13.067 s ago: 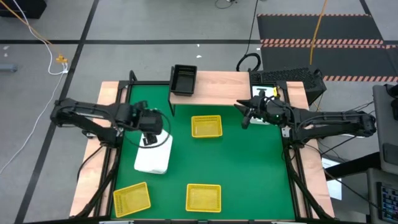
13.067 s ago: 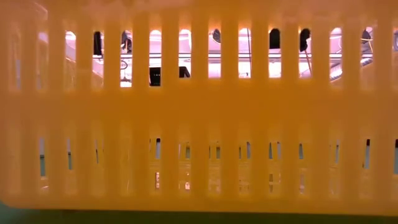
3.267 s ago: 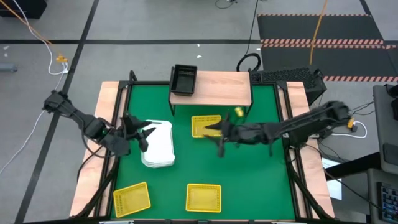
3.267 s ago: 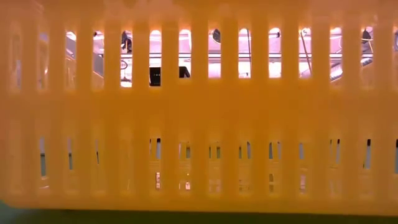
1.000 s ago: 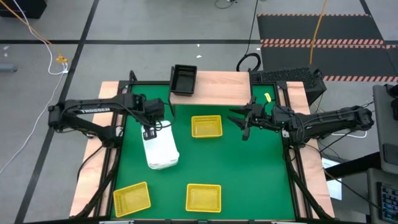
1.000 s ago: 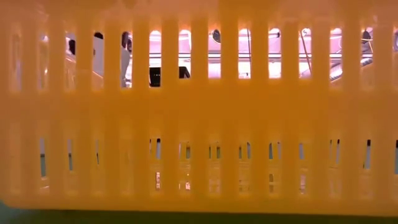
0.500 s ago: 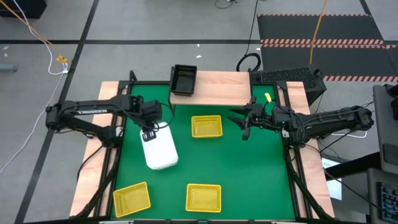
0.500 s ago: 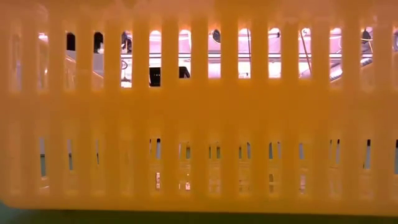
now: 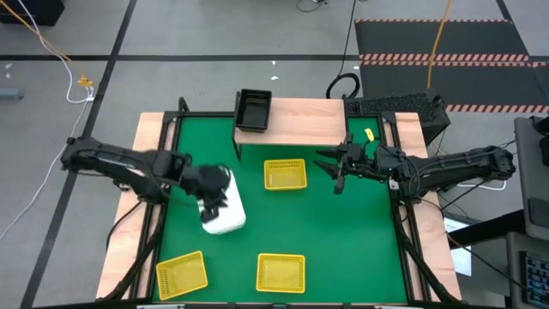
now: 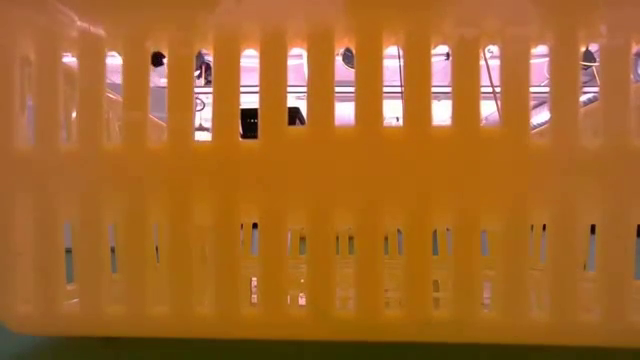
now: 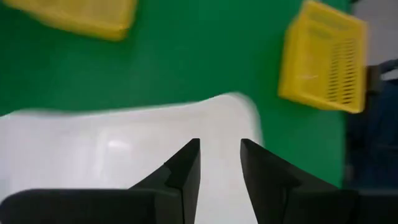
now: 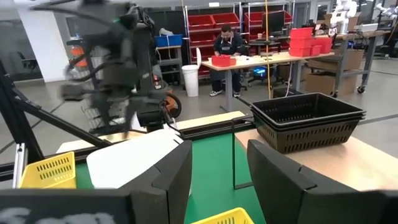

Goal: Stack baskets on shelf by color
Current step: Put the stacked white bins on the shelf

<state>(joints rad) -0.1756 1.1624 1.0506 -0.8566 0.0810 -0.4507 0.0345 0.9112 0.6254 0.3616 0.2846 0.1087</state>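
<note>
Left jaws (image 11: pixel 219 163) slightly parted over white baskets (image 9: pixel 225 211), not gripping, right jaws (image 12: pixel 217 171) open, idle.

I am looking down on a grey concrete floor (image 9: pixel 214 34) crossed by dark lines; a yellow cable (image 9: pixel 47 47) is trailing across it at the far left, and a dark ramp with red-and-white hazard striping (image 9: pixel 446 58) is lying at the far right. Through the right wrist camera I am seeing a workshop; red storage bins (image 12: pixel 214 20) are sitting on metal shelving along the back; a person (image 12: pixel 227 46) is sitting at a long wooden workbench (image 12: pixel 280 59); more red bins (image 12: pixel 308 38) are resting on that bench; a white waste bin (image 12: pixel 189 79) is standing beside it; cardboard boxes (image 12: pixel 326 78) are sitting under the bench.
</note>
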